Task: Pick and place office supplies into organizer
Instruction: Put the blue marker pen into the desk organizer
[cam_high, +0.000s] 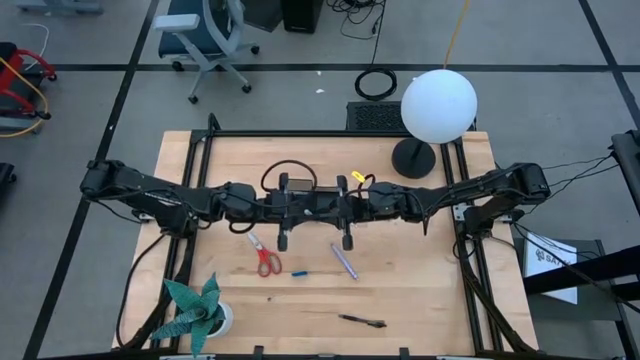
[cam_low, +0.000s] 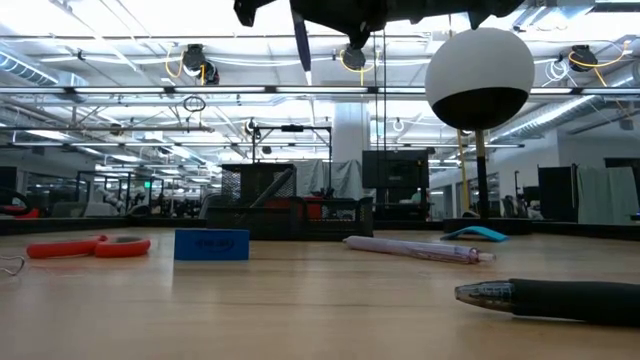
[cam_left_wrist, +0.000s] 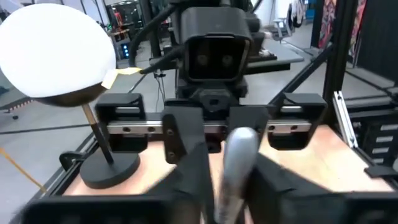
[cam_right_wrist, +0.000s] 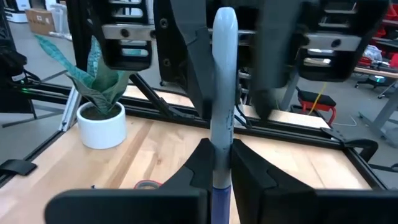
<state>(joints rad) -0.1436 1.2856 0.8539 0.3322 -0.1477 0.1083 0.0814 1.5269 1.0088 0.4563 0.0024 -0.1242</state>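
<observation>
Both arms meet high above the table's middle. My right gripper (cam_right_wrist: 221, 171) (cam_high: 326, 207) is shut on a slim silver-blue pen (cam_right_wrist: 224, 93). The pen points across at my left gripper (cam_left_wrist: 233, 193) (cam_high: 304, 207), which is closing around it. Its fingers (cam_right_wrist: 186, 59) stand on either side of the pen's far end (cam_left_wrist: 239, 162), and a gap shows beside one finger. Below on the table lie red-handled scissors (cam_high: 265, 255), a tiny blue piece (cam_high: 299, 272), a purple pen (cam_high: 344, 261) and a dark pen (cam_high: 362, 321). The black organizer (cam_low: 290, 212) sits under the arms and is mostly hidden from above. My right gripper pinches the pen between its two fingers near the pen's blue end (cam_right_wrist: 222, 158). It comes level from the table's right, with the fingers lying along the pen. The pen is lifted clear of the table and sticks straight out ahead of the fingers.
A lamp with a white globe (cam_high: 438, 105) and a round black base (cam_high: 413, 158) stands at the far right. A teal paper plant in a white pot (cam_high: 195, 312) sits at the near left corner. Bare wood lies between the loose supplies and the near edge.
</observation>
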